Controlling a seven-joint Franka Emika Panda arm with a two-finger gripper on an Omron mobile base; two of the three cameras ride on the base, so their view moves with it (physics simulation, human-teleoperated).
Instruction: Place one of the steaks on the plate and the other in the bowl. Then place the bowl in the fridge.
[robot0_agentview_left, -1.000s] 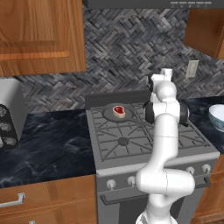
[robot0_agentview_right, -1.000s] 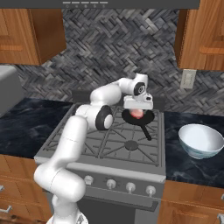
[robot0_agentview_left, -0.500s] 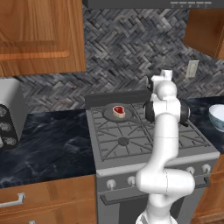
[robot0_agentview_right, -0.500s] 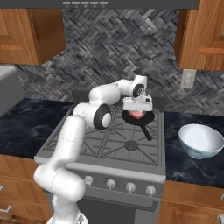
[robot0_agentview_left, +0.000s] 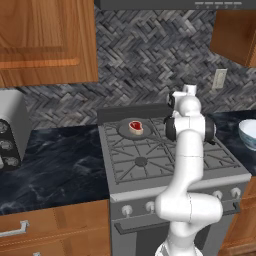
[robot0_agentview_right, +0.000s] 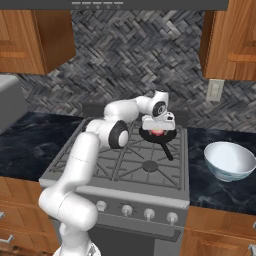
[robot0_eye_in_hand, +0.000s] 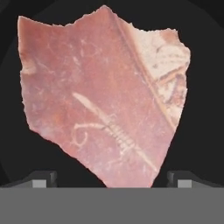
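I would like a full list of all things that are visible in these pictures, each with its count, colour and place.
steaks: two, red with whitish fat; one on the plate, one in the dark pan under the gripper
plate: one, dark grey, back left of the stove
pan: one, black, back right burner
bowl: one, white, on the counter right of the stove
stove: one, grey steel, between the counters
counter: dark marbled, both sides of the stove
cabinets: brown wood, above and below
wall outlet: one, white, on the back wall
arm: one, white
gripper: one, open, just above the steak in the pan
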